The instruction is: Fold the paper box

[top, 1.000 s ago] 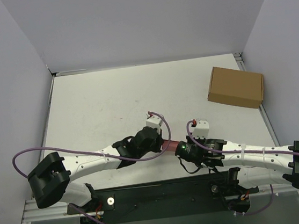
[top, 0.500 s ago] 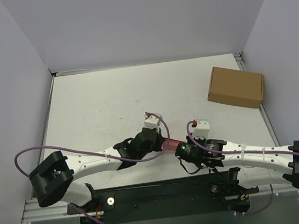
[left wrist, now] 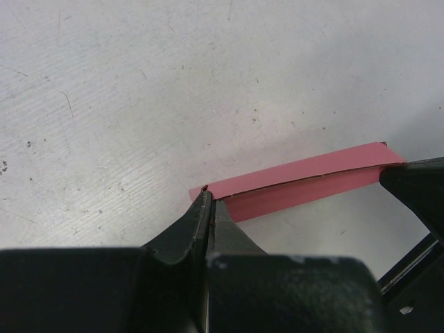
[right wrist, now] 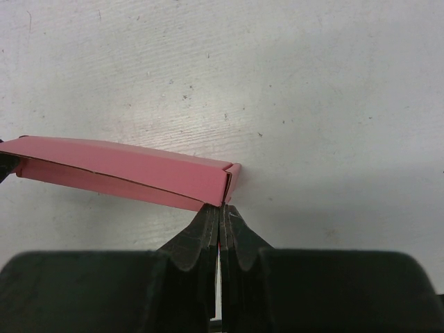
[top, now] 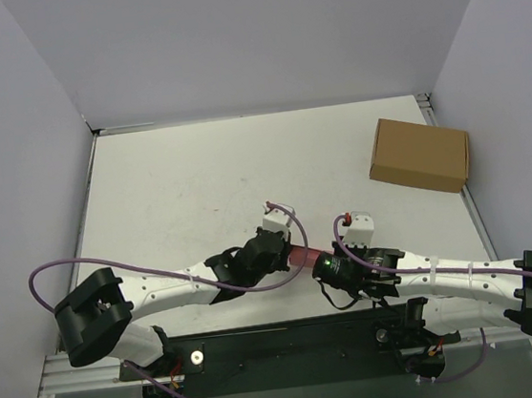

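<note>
Holding the paper box (left wrist: 305,182) just above the table (top: 177,180) near its front middle, we have the left gripper (left wrist: 208,201) pinching one end and the right gripper (right wrist: 220,211) pinching the other. The partly folded box's long axis runs left to right between them. Since a second ago the left wrist has edged slightly rightward, while the box has barely moved.

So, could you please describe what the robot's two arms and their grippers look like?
The left arm and right arm have white links with black joints. A thin purple cable loops along each, and a small white camera block tops each wrist. The right wrist shows a green light. The fingers are black and tapered.
</note>
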